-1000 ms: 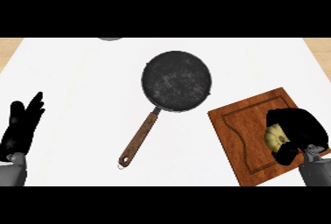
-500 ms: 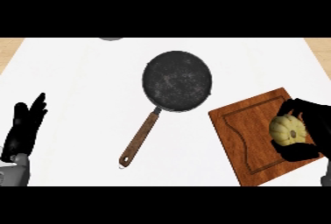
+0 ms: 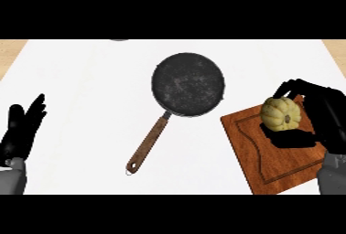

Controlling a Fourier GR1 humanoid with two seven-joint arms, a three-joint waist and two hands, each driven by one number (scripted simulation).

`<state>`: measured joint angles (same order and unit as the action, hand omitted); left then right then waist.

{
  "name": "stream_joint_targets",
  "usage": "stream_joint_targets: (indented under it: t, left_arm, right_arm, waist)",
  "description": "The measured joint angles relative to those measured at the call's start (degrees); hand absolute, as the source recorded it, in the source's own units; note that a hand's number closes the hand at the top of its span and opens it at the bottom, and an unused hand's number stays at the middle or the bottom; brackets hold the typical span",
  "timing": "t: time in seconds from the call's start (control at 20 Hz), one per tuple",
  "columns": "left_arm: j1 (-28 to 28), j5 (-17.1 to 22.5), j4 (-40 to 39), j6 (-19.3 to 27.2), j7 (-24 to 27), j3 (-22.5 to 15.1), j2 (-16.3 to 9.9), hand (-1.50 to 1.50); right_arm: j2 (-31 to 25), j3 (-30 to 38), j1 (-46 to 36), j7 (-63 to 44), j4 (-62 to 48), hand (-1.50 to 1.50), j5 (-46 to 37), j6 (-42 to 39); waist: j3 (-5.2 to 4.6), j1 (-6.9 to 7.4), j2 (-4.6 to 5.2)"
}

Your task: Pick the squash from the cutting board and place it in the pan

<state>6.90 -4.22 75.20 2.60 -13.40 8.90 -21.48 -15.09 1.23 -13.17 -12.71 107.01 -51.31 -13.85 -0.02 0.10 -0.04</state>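
White bench [image 3: 81, 77] all over, with a dark round pan [image 3: 188, 84] sitting roughly in the middle toward the back. Its brown wooden handle [image 3: 148, 145] runs down and to the left from the pan, ending in a little metal loop. Nothing's in the pan from what I can see.

Over on the right there's a reddish-brown wooden cutting board [image 3: 270, 155], turned at an angle, with a groove running around its edge. The squash [image 3: 282, 114] is small, pale yellow and ribbed, and it shows over the top corner of the board, well apart from the pan. The right hand [image 3: 323, 119] is wrapped around it: black fingers curl over the top of the squash and the thumb comes in underneath, so it's clearly grasping the thing. Can't tell whether the squash is touching the board or sitting a bit above it, since the hand covers that side.

Left hand [image 3: 20, 132] is down by the left edge, fingers straight and pointing up, holding nothing, just resting there.

A small grey thing [image 3: 119, 39] peeks in at the back edge of the bench, too cut off to identify.
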Motion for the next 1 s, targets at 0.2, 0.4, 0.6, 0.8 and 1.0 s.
stream_joint_targets:
  t: [0.2, 0.4, 0.6, 0.8, 1.0]
  left_arm:
    - [0.2, -0.7, 0.5, 0.3, -0.6, -0.3, 0.8, 0.00]
    - [0.7, -0.4, 0.4, -0.5, -0.9, 0.5, 0.3, 0.00]
    - [1.3, -1.4, -0.4, 0.1, -0.3, -0.1, 1.4, 0.00]
    - [2.2, -1.9, -0.4, 0.2, -0.9, -0.4, 1.8, 0.00]
    - [2.5, -2.2, -1.5, 0.0, 0.3, -0.3, 2.0, 0.00]
  right_arm:
    - [4.2, -1.2, -6.9, -3.2, -5.3, 1.50, -0.4, 1.2]
    - [8.1, -0.3, -14.8, -5.5, -14.0, 1.50, 0.1, 3.7]
    - [11.2, 1.3, -22.2, -4.3, -26.3, 1.50, 0.2, 9.1]
    - [13.2, 2.8, -29.4, -3.1, -40.1, 1.50, 0.3, 14.9]
    - [14.1, 4.7, -35.4, -0.5, -54.0, 1.50, 0.3, 20.5]
  waist:
    - [0.01, 0.28, 0.08]
    - [0.00, 0.61, 0.15]
    - [0.01, 0.97, 0.32]
    - [0.02, 1.36, 0.45]
    - [0.01, 1.74, 0.61]
